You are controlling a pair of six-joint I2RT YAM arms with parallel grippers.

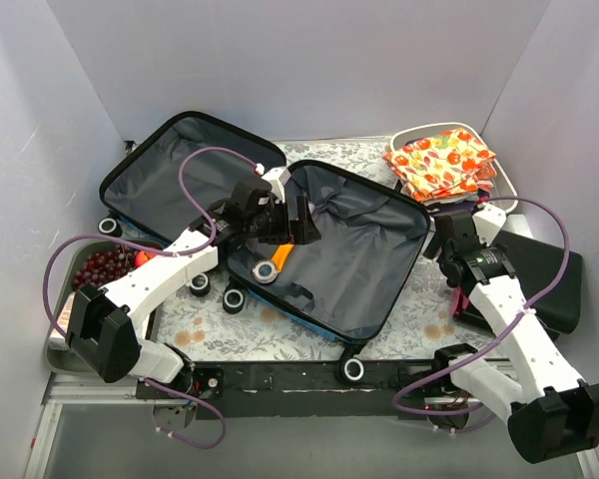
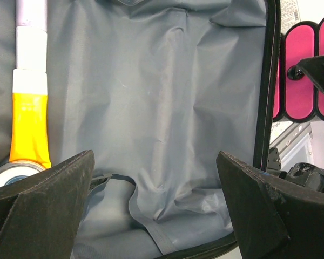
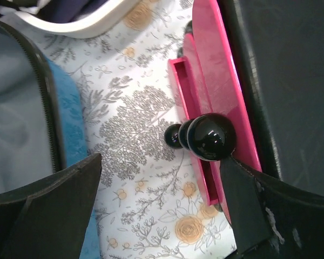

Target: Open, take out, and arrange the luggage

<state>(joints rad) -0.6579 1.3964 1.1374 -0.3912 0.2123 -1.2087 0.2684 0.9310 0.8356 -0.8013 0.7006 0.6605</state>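
Your left gripper [image 2: 154,162] hangs with its jaws spread wide and nothing between them, well above the dark grey lining of the luggage [image 1: 349,249]. The case lies splayed open and face up in the middle of the table. Its wheels sit on the edge nearest the arm bases. Its long axis runs from there away from you, leaning toward the far right, with the hinge line between the two halves lying the same way. An orange-and-white tube [image 2: 29,124] and a tape roll [image 1: 267,270] lie on the lining just left of the open fingers. Close where you are now and you will pinch only air; lower down you could pinch loose fabric or the strap instead, and lifting on that could drag the whole shell. Your right gripper [image 3: 159,167], equally wide and empty, sits outside the case over the flowered table cover. One finger is hard against the black knob [image 3: 210,137] of a pink item [image 3: 205,81] beside the flat black case [image 1: 554,279]. A careless swing could knock that piece over, or shove the blue shell sideways, since it looks light enough to slide.
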